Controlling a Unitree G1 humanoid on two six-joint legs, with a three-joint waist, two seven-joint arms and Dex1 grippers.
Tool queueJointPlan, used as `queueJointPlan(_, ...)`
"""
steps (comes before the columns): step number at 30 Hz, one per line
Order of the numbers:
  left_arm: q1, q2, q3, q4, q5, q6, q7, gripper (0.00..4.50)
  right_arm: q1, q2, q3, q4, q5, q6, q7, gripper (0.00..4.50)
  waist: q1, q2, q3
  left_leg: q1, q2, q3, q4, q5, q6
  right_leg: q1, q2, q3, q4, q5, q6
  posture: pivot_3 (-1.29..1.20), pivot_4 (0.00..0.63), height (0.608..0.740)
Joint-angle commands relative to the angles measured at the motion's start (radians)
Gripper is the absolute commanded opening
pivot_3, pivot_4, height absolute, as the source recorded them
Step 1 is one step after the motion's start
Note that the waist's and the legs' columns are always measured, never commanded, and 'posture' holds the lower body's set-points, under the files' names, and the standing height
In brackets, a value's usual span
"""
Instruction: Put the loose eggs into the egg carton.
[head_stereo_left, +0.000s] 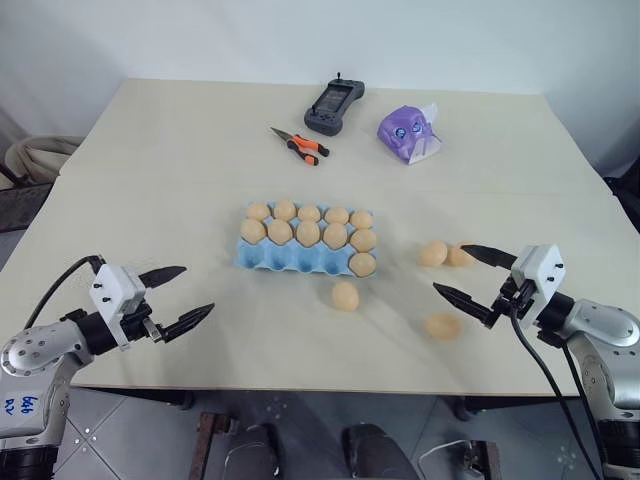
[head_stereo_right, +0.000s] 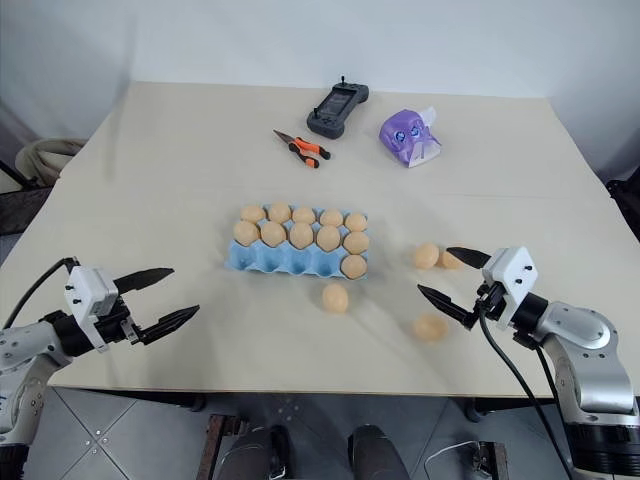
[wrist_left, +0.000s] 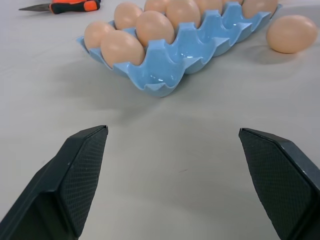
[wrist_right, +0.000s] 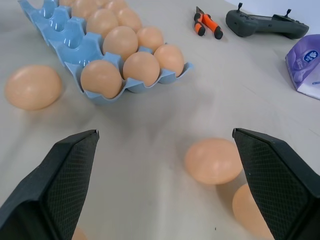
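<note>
The light blue egg carton (head_stereo_left: 288, 261) lies mid-table, its two far rows full of eggs and one egg in the near row's right end cup. Several loose eggs rest on the table: one (head_stereo_left: 345, 295) just in front of the carton, two touching (head_stereo_left: 433, 253) to its right, and one (head_stereo_left: 442, 326) nearer the front edge. My right gripper (head_stereo_left: 450, 268) hovers open beside the pair, holding nothing. My left gripper (head_stereo_left: 198, 290) is open and empty, left of the carton (wrist_left: 165, 70). The right wrist view looks between the open fingers (wrist_right: 60, 185) at a loose egg (wrist_right: 212, 160).
At the back of the table lie a black handheld controller (head_stereo_left: 334, 106), orange-handled pliers (head_stereo_left: 300, 146) and a purple-white packet (head_stereo_left: 408, 133). The table's front edge (head_stereo_left: 300, 388) runs just below both grippers.
</note>
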Motion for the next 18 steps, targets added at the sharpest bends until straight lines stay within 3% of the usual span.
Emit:
queueJointPlan(1, -0.008, 0.016, 0.003, 0.012, 0.026, -0.042, -0.007, 4.47, -0.013, 0.000, -0.009, -0.013, 0.011, -0.014, 0.002, 4.50, 0.000, 0.000, 0.000, 0.000, 0.000, 0.000, 0.000, 0.000, 0.000, 0.000, 0.000, 0.000, 0.000, 0.000, 0.000, 0.00, 0.150, 0.740)
queueJointPlan(7, -0.091, -0.007, -0.081, -0.013, -0.001, -0.020, -0.042, 4.47, 0.056, -0.023, -0.095, -0.068, 0.038, -0.008, -0.012, 4.50, 0.007, 0.000, 0.000, 0.000, -0.001, -0.001, 0.000, 0.000, 0.000, 0.000, 0.000, -0.001, 0.001, 0.000, 0.000, 0.00, 0.150, 0.740)
queueJointPlan(18, -0.223, -0.053, -0.242, 0.008, 0.010, -0.014, -0.117, 4.47, 0.457, -0.028, -0.336, -0.188, 0.076, 0.009, 0.031, 4.50, 0.027, 0.000, 0.000, 0.000, -0.002, 0.000, 0.000, 0.000, 0.001, 0.001, 0.002, 0.000, 0.000, 0.000, 0.000, 0.00, 0.150, 0.740)
